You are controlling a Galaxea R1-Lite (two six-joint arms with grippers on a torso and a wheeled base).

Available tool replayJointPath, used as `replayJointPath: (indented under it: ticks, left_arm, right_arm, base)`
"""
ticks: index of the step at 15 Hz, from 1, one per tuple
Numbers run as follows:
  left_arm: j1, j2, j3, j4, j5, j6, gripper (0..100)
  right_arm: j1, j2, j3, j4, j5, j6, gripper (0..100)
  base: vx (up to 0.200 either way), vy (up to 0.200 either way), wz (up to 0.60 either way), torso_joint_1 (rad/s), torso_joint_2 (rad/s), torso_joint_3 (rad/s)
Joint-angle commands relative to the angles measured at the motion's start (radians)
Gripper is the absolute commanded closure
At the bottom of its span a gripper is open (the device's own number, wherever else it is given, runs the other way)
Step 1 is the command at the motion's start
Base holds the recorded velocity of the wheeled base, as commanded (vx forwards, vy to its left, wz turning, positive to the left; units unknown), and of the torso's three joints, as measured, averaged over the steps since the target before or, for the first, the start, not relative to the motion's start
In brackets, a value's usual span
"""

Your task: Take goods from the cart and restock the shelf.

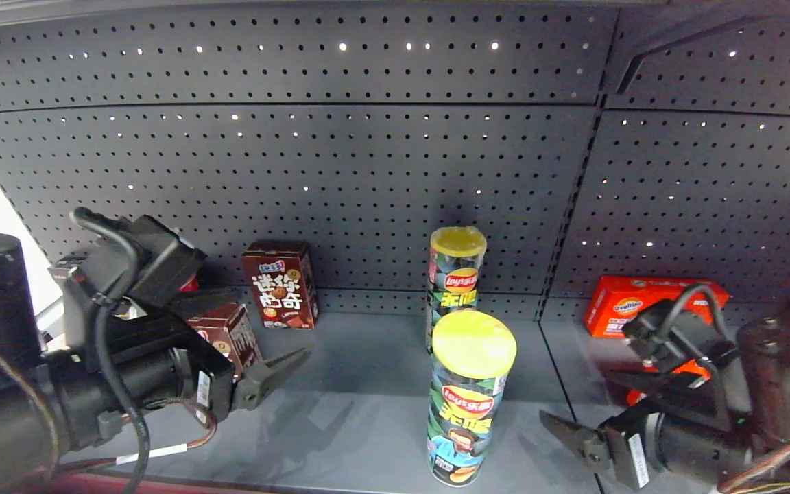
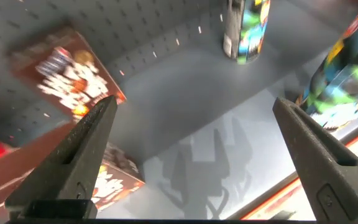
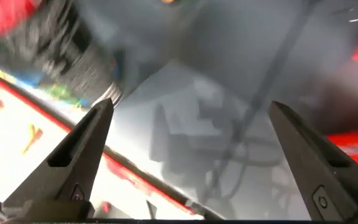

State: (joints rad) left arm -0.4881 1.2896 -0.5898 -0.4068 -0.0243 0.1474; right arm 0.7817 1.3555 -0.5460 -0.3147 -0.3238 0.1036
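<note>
Two tall chip cans with yellow lids stand on the grey shelf [image 1: 367,425]. One can [image 1: 457,285] is at the back and the other [image 1: 470,401] is nearer the front edge. A brown cookie box [image 1: 280,285] stands upright against the pegboard, and a second brown box [image 1: 229,335] sits just beside my left gripper [image 1: 273,374]. That gripper [image 2: 194,102] is open over bare shelf, with the boxes [image 2: 61,68] to one side and the cans [image 2: 244,28] to the other. My right gripper [image 1: 566,429] hangs open to the right of the front can, empty [image 3: 191,104].
An orange box [image 1: 642,298] lies on the adjoining shelf bay at the right, behind my right arm. A red item [image 1: 189,283] peeks out behind my left wrist. A red strip [image 3: 123,168] runs along the shelf's front edge. Bare shelf lies between the brown boxes and the cans.
</note>
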Motion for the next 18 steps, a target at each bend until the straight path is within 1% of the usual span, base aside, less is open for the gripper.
replayJointPath:
  ticks: [1, 2, 3, 4, 5, 6, 8, 9, 10, 11, 12, 13, 14, 15, 16, 17, 18]
  left_arm:
    - [0.057, -0.133, 0.045, 0.000, -0.002, 0.000, 0]
    - [0.105, -0.194, 0.079, 0.000, -0.005, 0.000, 0]
    - [0.135, -0.233, 0.099, -0.001, -0.017, -0.002, 0]
    - [0.198, -0.309, 0.150, -0.010, -0.054, -0.008, 0]
    - [0.241, -0.366, 0.194, -0.010, -0.068, -0.008, 0]
    - [0.269, -0.426, 0.237, -0.007, -0.071, -0.011, 0]
    - [0.295, -0.529, 0.317, 0.002, -0.068, -0.012, 0]
    - [0.322, -0.575, 0.358, 0.002, -0.063, -0.012, 0]
    - [0.339, -0.618, 0.395, 0.002, -0.048, -0.011, 0]
    - [0.339, -0.674, 0.433, 0.003, -0.011, -0.011, 0]
    - [0.339, -0.724, 0.466, 0.013, 0.006, -0.009, 0]
    - [0.339, -0.760, 0.485, 0.033, 0.006, -0.009, 0]
    - [0.339, -0.849, 0.510, 0.089, 0.006, -0.005, 0]
    - [0.339, -0.889, 0.519, 0.121, 0.001, -0.003, 0]
    - [0.339, -1.003, 0.525, 0.238, -0.006, 0.001, 0]
    - [0.339, -1.049, 0.524, 0.290, -0.014, 0.001, 0]
    - [0.339, -1.148, 0.522, 0.384, -0.023, 0.001, 0]
  right_arm:
    - [-0.076, -0.188, 0.015, 0.031, -0.026, 0.001, 0]
    - [-0.119, -0.250, 0.040, 0.046, -0.029, -0.001, 0]
    - [-0.153, -0.285, 0.060, 0.048, -0.029, -0.002, 0]
    - [-0.231, -0.357, 0.104, 0.048, -0.029, -0.005, 0]
    - [-0.298, -0.412, 0.132, 0.051, -0.029, -0.007, 0]
    - [-0.381, -0.472, 0.156, 0.051, -0.029, -0.019, 0]
    - [-0.530, -0.576, 0.210, 0.059, -0.029, -0.024, 0]
    - [-0.596, -0.641, 0.242, 0.089, -0.029, -0.025, 0]
    - [-0.625, -0.713, 0.265, 0.140, -0.034, -0.025, 0]
    - [-0.661, -0.805, 0.284, 0.212, -0.037, -0.027, 0]
    - [-0.719, -0.889, 0.296, 0.289, -0.035, -0.030, 0]
    - [-0.766, -0.951, 0.305, 0.335, -0.034, -0.036, 0]
    - [-0.817, -1.073, 0.353, 0.376, -0.024, -0.067, 0]
    - [-0.819, -1.122, 0.385, 0.375, -0.020, -0.087, 0]
    - [-0.819, -1.282, 0.472, 0.375, 0.019, -0.159, 0]
    - [-0.814, -1.303, 0.495, 0.370, 0.035, -0.168, 0]
    - [-0.809, -1.299, 0.503, 0.339, 0.091, -0.174, 0]
  base:
    - [0.000, 0.000, 0.00, 0.000, 0.00, 0.000]
    - [0.000, 0.000, 0.00, 0.000, 0.00, 0.000]
    - [0.000, 0.000, 0.00, 0.000, 0.00, 0.000]
    - [0.000, 0.000, 0.00, 0.000, 0.00, 0.000]
    - [0.000, 0.000, 0.00, 0.000, 0.00, 0.000]
    - [0.000, 0.000, 0.00, 0.000, 0.00, 0.000]
    - [0.000, 0.000, 0.00, 0.000, 0.00, 0.000]
    - [0.000, 0.000, 0.00, 0.000, 0.00, 0.000]
    - [0.000, 0.000, 0.00, 0.000, 0.00, 0.000]
    - [0.000, 0.000, 0.00, 0.000, 0.00, 0.000]
    - [0.000, 0.000, 0.00, 0.000, 0.00, 0.000]
    - [0.000, 0.000, 0.00, 0.000, 0.00, 0.000]
    - [0.000, 0.000, 0.00, 0.000, 0.00, 0.000]
    - [0.000, 0.000, 0.00, 0.000, 0.00, 0.000]
    - [0.000, 0.000, 0.00, 0.000, 0.00, 0.000]
    - [0.000, 0.000, 0.00, 0.000, 0.00, 0.000]
    - [0.000, 0.000, 0.00, 0.000, 0.00, 0.000]
